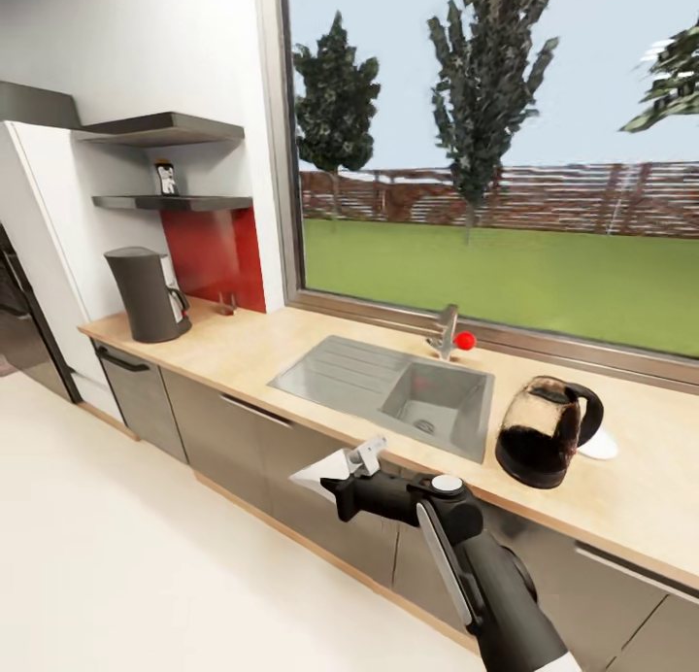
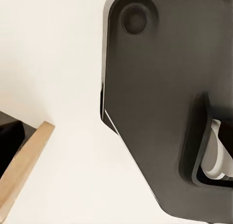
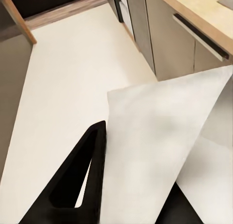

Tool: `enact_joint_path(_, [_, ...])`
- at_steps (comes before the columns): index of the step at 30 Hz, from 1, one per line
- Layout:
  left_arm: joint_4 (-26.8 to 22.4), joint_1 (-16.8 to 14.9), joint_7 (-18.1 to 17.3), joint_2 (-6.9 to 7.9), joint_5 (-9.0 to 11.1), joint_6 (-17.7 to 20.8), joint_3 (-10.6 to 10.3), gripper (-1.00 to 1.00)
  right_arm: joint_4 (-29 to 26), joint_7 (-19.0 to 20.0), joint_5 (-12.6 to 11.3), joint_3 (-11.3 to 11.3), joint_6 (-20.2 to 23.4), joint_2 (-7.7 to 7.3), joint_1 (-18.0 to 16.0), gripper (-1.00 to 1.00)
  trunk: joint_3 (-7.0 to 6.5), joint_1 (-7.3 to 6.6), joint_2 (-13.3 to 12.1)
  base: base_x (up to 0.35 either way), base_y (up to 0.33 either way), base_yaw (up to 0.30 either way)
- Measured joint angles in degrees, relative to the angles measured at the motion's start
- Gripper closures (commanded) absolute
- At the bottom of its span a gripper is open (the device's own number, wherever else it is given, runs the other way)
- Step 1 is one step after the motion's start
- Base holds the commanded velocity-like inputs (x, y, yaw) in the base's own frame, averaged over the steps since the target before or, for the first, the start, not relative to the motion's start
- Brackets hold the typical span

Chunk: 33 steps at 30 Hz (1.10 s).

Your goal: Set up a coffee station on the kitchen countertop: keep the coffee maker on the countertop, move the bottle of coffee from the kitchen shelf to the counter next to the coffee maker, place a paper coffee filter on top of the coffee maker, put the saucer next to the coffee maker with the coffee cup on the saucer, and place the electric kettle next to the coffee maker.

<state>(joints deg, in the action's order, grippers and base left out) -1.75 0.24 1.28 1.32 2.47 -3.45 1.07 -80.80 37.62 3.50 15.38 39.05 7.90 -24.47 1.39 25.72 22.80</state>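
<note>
Steel sink (image 1: 442, 405) w/ faucet (image 1: 447, 330), red ball (image 1: 465, 340), window (image 1: 485, 148) behind.

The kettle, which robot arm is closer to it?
Right. The right gripper, fingers shut on the paper coffee filter, hangs in front of the countertop, below the sink and left of the electric kettle. Where the left gripper is, the pictures can't settle.

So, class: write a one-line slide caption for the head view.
Right gripper carries the paper coffee filter toward the countertop, coffee maker far left, electric kettle beside the sink.
</note>
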Motion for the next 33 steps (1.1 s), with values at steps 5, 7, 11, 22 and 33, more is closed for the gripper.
enact_joint_path(5, [0.0, 0.0, 0.0, 0.04, 0.0, 0.0, 0.0, -1.0, 0.0, 0.0, 0.0, 0.0, 0.0, -0.02, 0.0, 1.0, 0.0, 0.0, 0.0, 0.228, 0.283, 0.0])
enact_joint_path(7, [-0.1, 0.0, 0.0, 0.07, 0.0, 0.0, 0.0, -1.0, 0.0, 0.0, 0.0, 0.0, 0.0, -0.03, 0.0, 1.0, 0.0, 0.0, 0.0, 0.232, 0.28, 0.0])
enact_joint_path(11, [-0.2, 0.0, 0.0, 0.2, 0.0, -0.1, 0.2, -1.0, -0.1, 0.0, 0.0, -0.1, 0.0, -0.03, 0.0, 1.0, 0.0, 0.0, 0.0, 0.233, 0.279, 0.045])
enact_joint_path(22, [-1.6, 0.0, 0.1, 2.26, 1.0, -5.1, 6.3, -1.0, -0.2, -0.1, 0.1, -0.2, 0.0, -0.02, 0.0, 1.0, -0.19, 0.0, 0.0, 0.235, 0.273, 0.246])
enact_joint_path(33, [-1.6, 0.0, 0.0, 2.38, 1.0, -5.5, 6.3, -1.0, -0.2, -0.1, 0.1, -0.3, 0.0, -0.08, 0.0, 1.0, -0.73, 0.0, 0.0, 0.295, 0.158, 0.183])
